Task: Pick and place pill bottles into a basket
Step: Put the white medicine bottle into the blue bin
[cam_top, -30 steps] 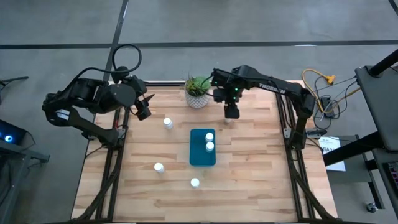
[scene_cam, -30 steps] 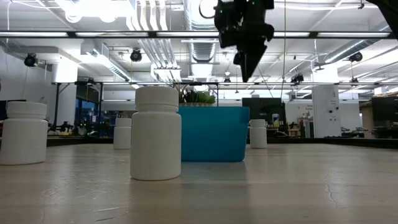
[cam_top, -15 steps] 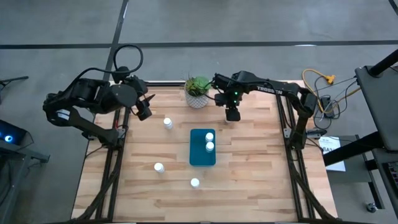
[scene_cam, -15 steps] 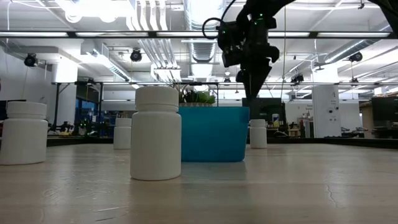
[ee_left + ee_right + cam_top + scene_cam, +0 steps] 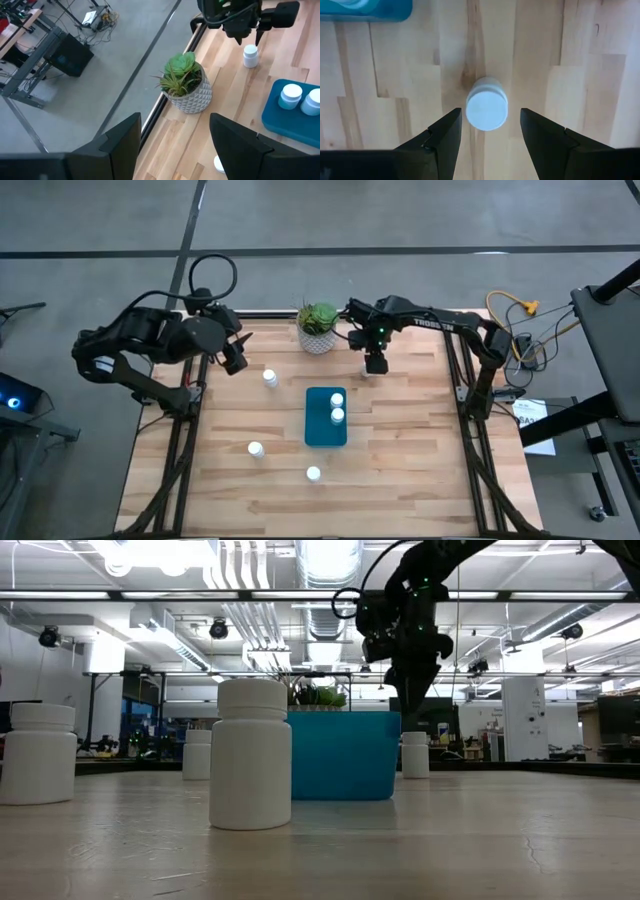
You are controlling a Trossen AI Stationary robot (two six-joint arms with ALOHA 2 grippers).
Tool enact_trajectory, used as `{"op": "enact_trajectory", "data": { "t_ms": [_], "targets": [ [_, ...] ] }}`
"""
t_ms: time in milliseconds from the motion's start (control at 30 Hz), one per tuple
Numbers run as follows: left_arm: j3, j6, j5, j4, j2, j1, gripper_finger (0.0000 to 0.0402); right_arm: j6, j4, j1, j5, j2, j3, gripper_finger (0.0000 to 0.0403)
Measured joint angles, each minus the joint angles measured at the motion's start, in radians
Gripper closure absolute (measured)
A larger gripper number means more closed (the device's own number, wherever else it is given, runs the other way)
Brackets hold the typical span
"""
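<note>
The teal basket (image 5: 322, 430) lies mid-table with two white pill bottles (image 5: 337, 406) standing in it. Three more bottles stand loose on the wood: one (image 5: 269, 378) left of the basket, one (image 5: 255, 448) nearer, one (image 5: 313, 473) near the front. A further bottle (image 5: 487, 103) stands upright beyond the basket's far right corner. My right gripper (image 5: 489, 131) hangs open just above that bottle (image 5: 415, 753), pointing down, one finger on each side, touching nothing. My left gripper (image 5: 237, 363) stays open and raised at the table's far left.
A white pot with a green plant (image 5: 318, 330) stands at the far edge, just left of my right gripper. Bare wood lies to the right of the basket and along the near edge. Cables and a stand sit off the table's right side.
My right gripper has come down toward the bottle beyond the basket's far right corner, still open and pointing down. The bottles and basket have kept their places.
</note>
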Motion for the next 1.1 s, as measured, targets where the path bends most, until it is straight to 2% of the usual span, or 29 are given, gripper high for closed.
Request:
{"op": "enact_trajectory", "data": {
  "t_ms": [567, 1100],
  "targets": [
    [0.000, 0.000, 0.000, 0.000, 0.007, 0.000, 0.0183, 0.014, 0.089, -0.001, -0.001, 0.000, -0.110, 0.0209],
    [0.000, 0.000, 0.000, 0.000, 0.023, 0.000, 0.0183, 0.021, 0.149, -0.001, -0.026, 0.000, -0.135, 0.0209]
  ]
}}
